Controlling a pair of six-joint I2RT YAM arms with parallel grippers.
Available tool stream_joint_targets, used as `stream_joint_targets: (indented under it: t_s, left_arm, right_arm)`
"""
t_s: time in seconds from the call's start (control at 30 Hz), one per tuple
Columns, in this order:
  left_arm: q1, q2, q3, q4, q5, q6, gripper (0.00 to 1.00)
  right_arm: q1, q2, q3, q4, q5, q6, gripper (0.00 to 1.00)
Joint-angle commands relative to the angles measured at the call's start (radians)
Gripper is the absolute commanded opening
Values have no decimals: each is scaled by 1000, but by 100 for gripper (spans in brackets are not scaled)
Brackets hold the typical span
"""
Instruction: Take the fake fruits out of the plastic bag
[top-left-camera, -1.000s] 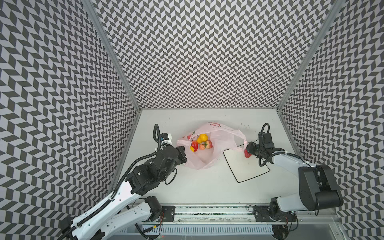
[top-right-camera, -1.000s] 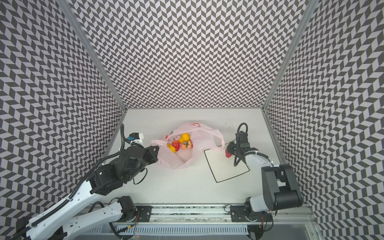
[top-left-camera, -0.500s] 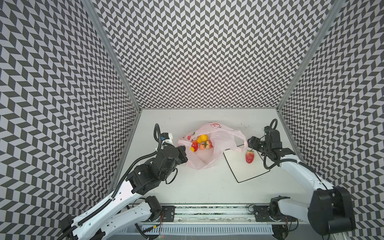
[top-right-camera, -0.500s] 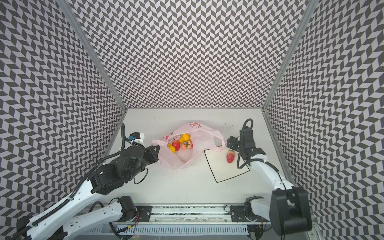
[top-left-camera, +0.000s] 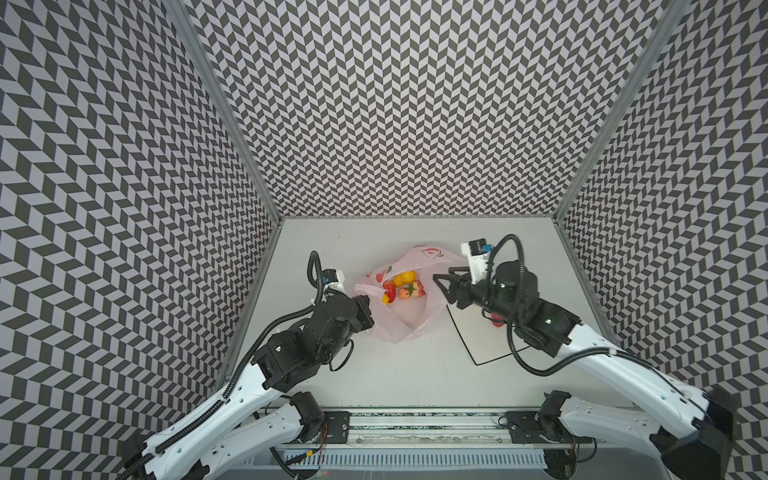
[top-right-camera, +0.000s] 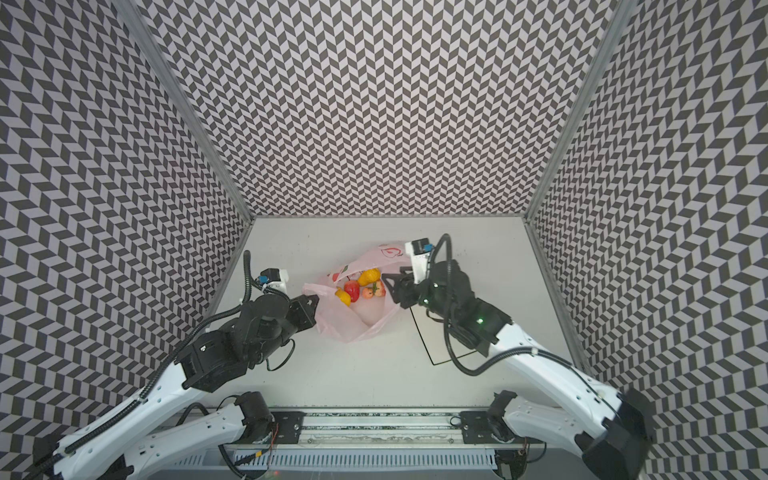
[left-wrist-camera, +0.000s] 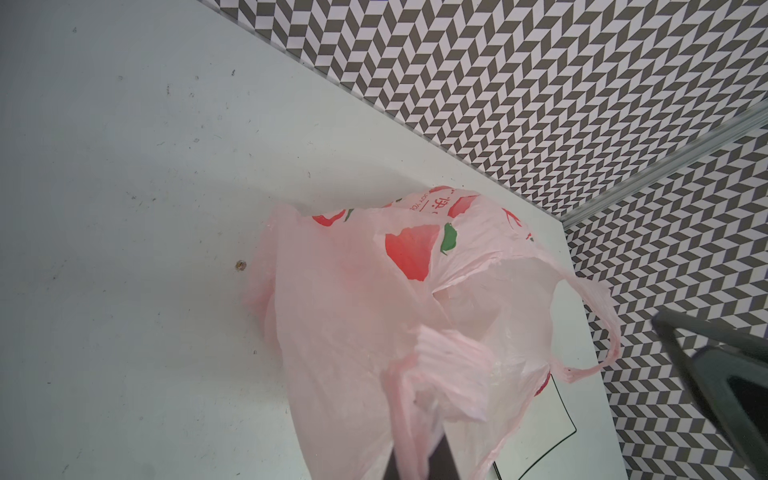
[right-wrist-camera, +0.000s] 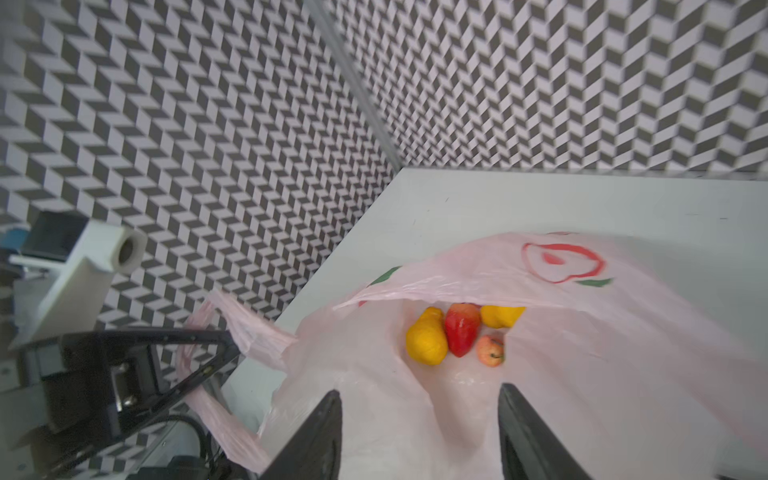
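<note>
Left gripper (top-left-camera: 363, 305) is pinched shut on one loop handle (left-wrist-camera: 449, 357) of the pink plastic bag (top-left-camera: 399, 322). In the left wrist view the bunched handle disappears between its two dark fingers (left-wrist-camera: 446, 461). Seen from above, the bag spreads away from this gripper toward 3 o'clock and rests on the pale grey table (top-left-camera: 395, 374).

Across the bag, the right gripper (top-left-camera: 441, 287) has its jaws parted to a medium gap with nothing between them. It sits at the open mouth of the bag, pointing toward 9 o'clock. Whether its tips touch the plastic cannot be told.

The toy fruits (top-left-camera: 401, 286) lie in a tight cluster inside the bag, just beyond the right gripper at its 9 o'clock in both top views. The right wrist view looks between that gripper's fingers (right-wrist-camera: 320, 436) into the bag. It shows a yellow pear (right-wrist-camera: 427, 338), a red strawberry (right-wrist-camera: 462, 330), a second yellow piece (right-wrist-camera: 500, 316) half under the bag's edge and a small pink cherry (right-wrist-camera: 490, 351) (a top view shows one more red piece (top-left-camera: 419, 289) beside them).

Another strawberry (top-left-camera: 496, 330) lies outside the bag on a white sheet (top-left-camera: 478, 336) with a black border. It is at about 4 o'clock from the right gripper and mostly hidden beneath that arm.
</note>
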Motion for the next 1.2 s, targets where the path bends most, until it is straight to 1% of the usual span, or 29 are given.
stream_joint_targets:
  t_s: [0.0, 0.1, 0.2, 0.33, 0.47, 0.7, 0.83, 1.0, 1.1, 1.17]
  left_arm:
    - [6, -7, 20, -68, -32, -39, 0]
    - [6, 4, 35, -89, -41, -56, 0]
    - [8, 9, 40, -92, -42, -70, 0]
    - [8, 9, 45, -93, -42, -75, 0]
    - [8, -1, 43, -96, -36, -74, 0]
    - [8, -17, 41, -95, -27, -62, 0]
    - [8, -16, 40, -95, -23, -59, 0]
    - [8, -13, 43, -92, -22, -58, 0]
    - [8, -8, 46, -93, -21, -58, 0]
    - [8, -4, 45, -93, -19, -58, 0]
  right_arm:
    - [77, 166, 66, 90, 7, -32, 57]
    - [98, 336, 134, 92, 11, 24, 57]
    - [100, 486, 201, 88, 63, 82, 58]
    - [94, 636, 301, 64, 197, 143, 59]
    - [72, 760, 379, 55, 237, 162, 59]
    - [40, 922, 528, 29, 233, 166, 60]
    - [37, 977, 563, 35, 197, 157, 60]
    - [37, 1024, 585, 45, 121, 137, 61]
    - [37, 1042, 594, 48, 91, 126, 64]
    - [37, 1057, 604, 39, 91, 124, 66]
